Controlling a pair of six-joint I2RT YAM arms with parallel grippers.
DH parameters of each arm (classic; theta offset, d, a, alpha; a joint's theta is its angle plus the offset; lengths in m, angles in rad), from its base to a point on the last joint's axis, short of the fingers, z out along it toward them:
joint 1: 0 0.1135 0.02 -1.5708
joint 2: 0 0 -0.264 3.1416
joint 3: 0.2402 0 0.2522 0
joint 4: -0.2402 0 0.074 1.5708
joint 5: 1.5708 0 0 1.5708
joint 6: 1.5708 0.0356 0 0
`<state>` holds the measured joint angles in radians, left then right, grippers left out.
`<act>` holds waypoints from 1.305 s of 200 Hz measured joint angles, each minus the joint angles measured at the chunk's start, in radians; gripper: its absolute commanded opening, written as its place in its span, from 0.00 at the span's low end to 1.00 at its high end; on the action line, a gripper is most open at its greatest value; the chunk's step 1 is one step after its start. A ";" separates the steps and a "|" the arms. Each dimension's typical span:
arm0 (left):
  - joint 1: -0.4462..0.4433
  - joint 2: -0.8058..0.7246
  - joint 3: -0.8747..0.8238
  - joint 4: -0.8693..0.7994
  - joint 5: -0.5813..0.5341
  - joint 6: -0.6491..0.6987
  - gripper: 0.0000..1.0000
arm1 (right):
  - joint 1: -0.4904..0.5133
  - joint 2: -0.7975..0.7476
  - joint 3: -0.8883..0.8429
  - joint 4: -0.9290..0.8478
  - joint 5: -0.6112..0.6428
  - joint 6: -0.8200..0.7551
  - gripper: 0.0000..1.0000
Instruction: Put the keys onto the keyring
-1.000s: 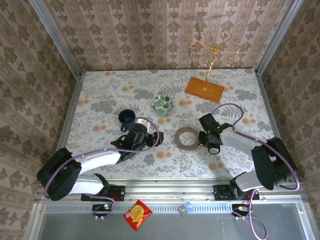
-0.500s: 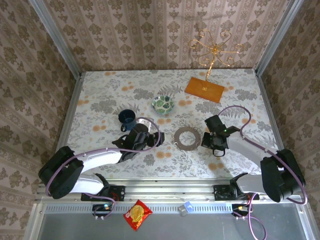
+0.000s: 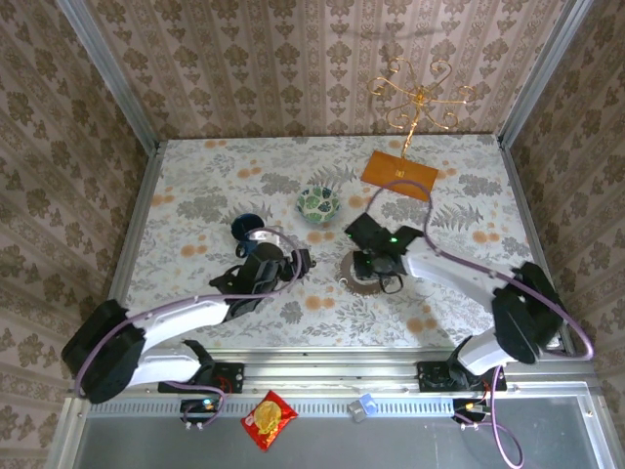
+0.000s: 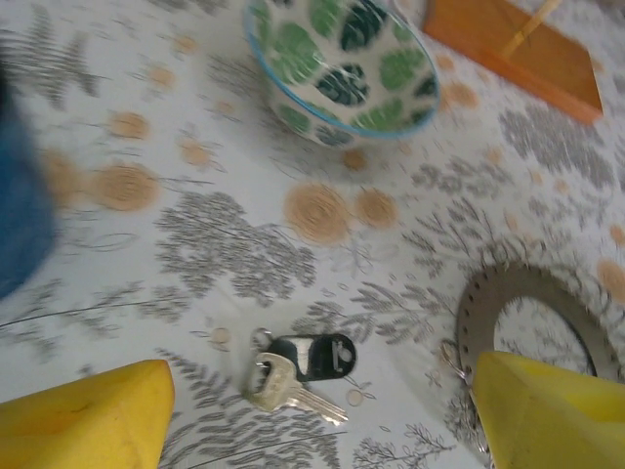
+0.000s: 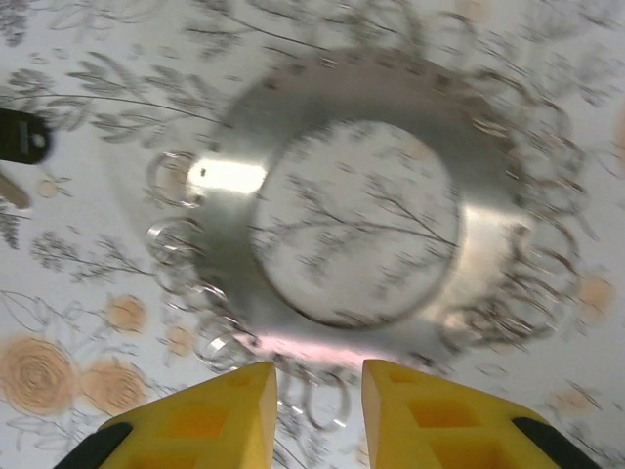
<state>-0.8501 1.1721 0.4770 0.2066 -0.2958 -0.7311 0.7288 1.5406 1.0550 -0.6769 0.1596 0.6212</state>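
Observation:
The keys, a black-headed one lying against a silver one, rest on the flowered tablecloth in the left wrist view. They lie just ahead of my left gripper, which is open with a yellow fingertip on either side of them. From above, the left gripper sits left of the keyring. The keyring is a flat grey disc with small wire loops round its rim. My right gripper hovers over its near edge, jaws slightly apart and holding nothing. From above, the right gripper covers most of the ring.
A green-patterned bowl and a blue mug stand behind the left gripper. An orange base with a gold wire stand is at the back right. The keyring's edge lies beside the left gripper's right finger.
The right arm swung left from beside the keyring to over it, and its jaws parted a little. The left gripper edged up and left, away from the keys.

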 measured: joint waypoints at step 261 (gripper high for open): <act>0.081 -0.480 -0.190 -0.334 -0.188 -0.193 0.78 | 0.099 0.571 0.531 -0.274 0.183 -0.156 0.23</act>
<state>-0.7692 0.6926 0.2874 -0.1276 -0.4843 -0.9245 0.8276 2.1113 1.5864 -0.9504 0.3424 0.4656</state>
